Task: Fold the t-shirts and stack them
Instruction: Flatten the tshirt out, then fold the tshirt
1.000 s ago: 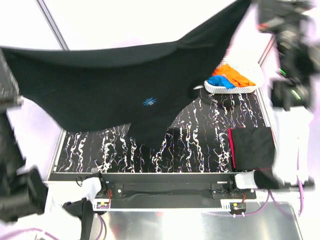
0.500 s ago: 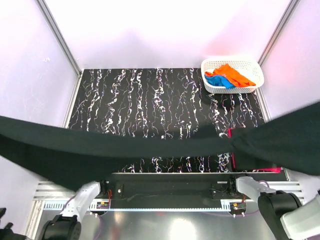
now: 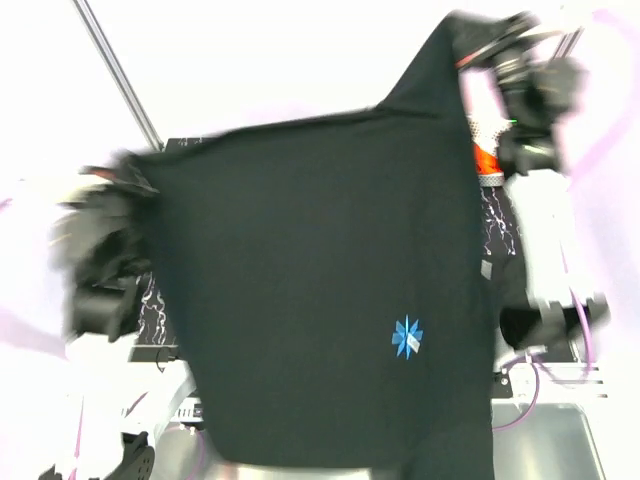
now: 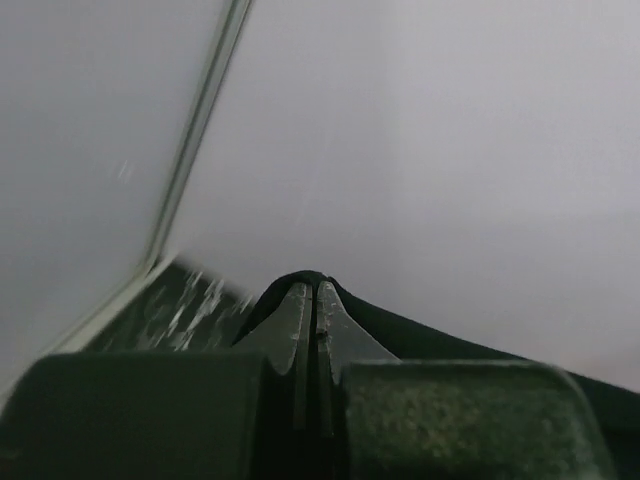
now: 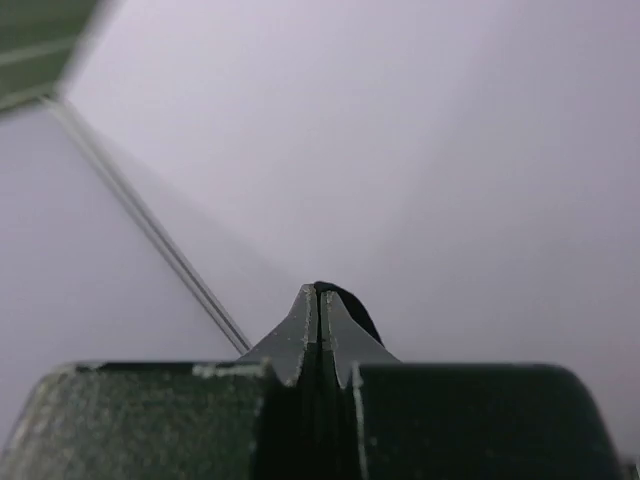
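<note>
Over the black marbled worktop (image 3: 497, 222) I hold the large black t-shirt (image 3: 320, 300) spread in the air, left gripper (image 4: 310, 288) and right gripper (image 5: 318, 292) each clamped on its upper edge, which I judge the spreading step, with laying it flat next.

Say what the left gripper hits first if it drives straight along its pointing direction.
Past the black t-shirt pinched in its tips, the left gripper faces only the white wall panel; distance unclear.
</note>
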`<state>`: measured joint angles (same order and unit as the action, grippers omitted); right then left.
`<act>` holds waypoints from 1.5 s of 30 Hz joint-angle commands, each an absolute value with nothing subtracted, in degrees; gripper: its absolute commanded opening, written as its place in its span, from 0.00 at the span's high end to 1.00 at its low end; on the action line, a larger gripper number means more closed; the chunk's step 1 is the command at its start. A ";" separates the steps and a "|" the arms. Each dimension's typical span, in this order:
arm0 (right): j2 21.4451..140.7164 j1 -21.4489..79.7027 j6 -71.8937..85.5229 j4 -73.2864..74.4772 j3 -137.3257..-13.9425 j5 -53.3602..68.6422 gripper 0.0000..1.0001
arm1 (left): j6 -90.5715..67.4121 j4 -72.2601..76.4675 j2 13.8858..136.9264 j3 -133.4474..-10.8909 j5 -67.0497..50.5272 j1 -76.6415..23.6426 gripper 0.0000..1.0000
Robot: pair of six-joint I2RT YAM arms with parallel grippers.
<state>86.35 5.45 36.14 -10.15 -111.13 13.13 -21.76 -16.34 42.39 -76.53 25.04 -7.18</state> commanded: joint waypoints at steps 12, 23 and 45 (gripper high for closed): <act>113.72 14.32 38.50 -21.89 -98.08 17.66 1.00 | -22.33 6.67 65.16 -41.39 14.69 20.97 1.00; 128.75 14.86 35.08 -15.56 -110.21 16.61 1.00 | -24.24 7.12 98.95 -63.89 -9.74 26.89 1.00; 143.61 5.54 31.99 -3.60 -137.11 16.96 1.00 | -28.21 5.71 115.23 -83.85 -15.21 22.06 1.00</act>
<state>142.67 5.17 31.77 -3.53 -134.30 16.21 -29.39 5.52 115.59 -80.99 -14.50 21.28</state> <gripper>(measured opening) 0.012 0.015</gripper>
